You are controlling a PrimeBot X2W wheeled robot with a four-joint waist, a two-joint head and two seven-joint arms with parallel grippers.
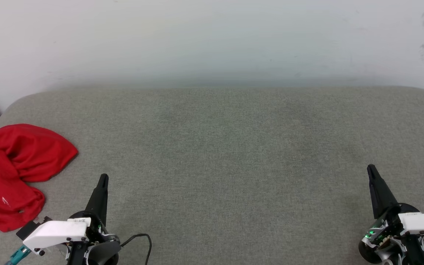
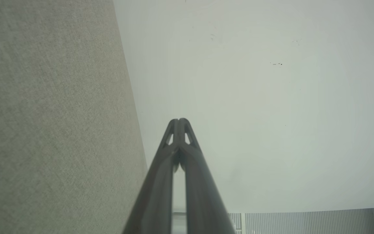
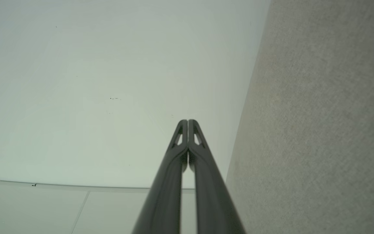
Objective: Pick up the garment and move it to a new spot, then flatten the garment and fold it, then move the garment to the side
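The garment (image 1: 13, 173), bright red and crumpled in a loose heap, lies at the far left of the grey fabric surface (image 1: 226, 154) in the head view, partly cut off by the frame's left edge. My left gripper (image 1: 103, 178) stands just right of the heap, apart from it, fingers shut and empty. My right gripper (image 1: 371, 169) is at the lower right, far from the garment, also shut and empty. In the left wrist view my left gripper (image 2: 179, 121) has its tips pressed together; in the right wrist view my right gripper (image 3: 187, 122) is the same.
A pale wall (image 1: 212, 40) rises behind the surface's rounded far edge. A black cable (image 1: 142, 239) loops by the left wrist. The broad middle of the grey surface lies between the two grippers.
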